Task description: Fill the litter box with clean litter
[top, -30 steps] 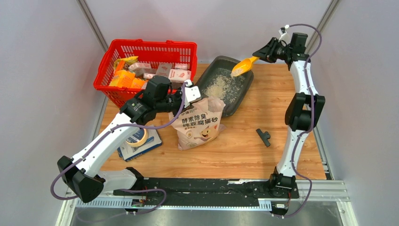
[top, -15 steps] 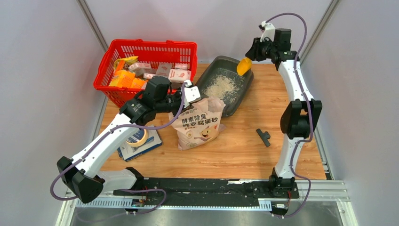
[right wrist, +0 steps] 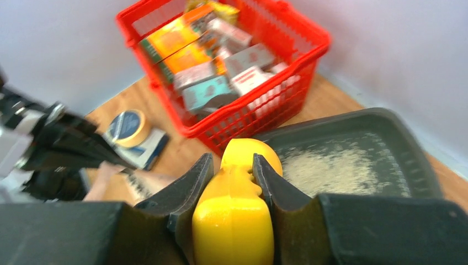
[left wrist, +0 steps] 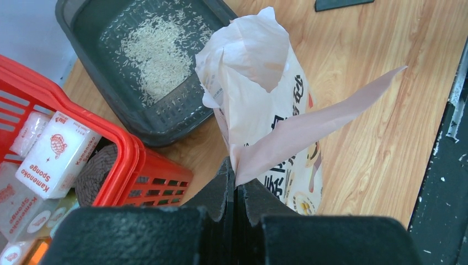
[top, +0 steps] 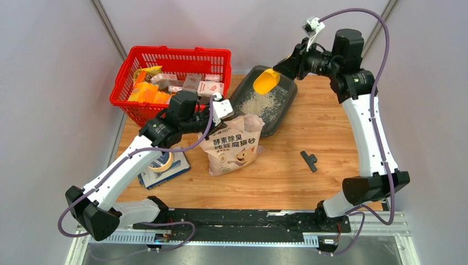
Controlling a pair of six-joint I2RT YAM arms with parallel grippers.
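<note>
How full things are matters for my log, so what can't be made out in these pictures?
- Left wrist view: the bag hides its fill behind its own folded paper.
- Right wrist view: the yellow scoop shows end-on; the inside of its bowl is hidden behind the handle.
- Top view: the litter box has its near corner covered by the bag.
- Right wrist view: labels in the red basket are blurred.

Left wrist view's edge crops the litter box (left wrist: pixel 190 110).
</note>
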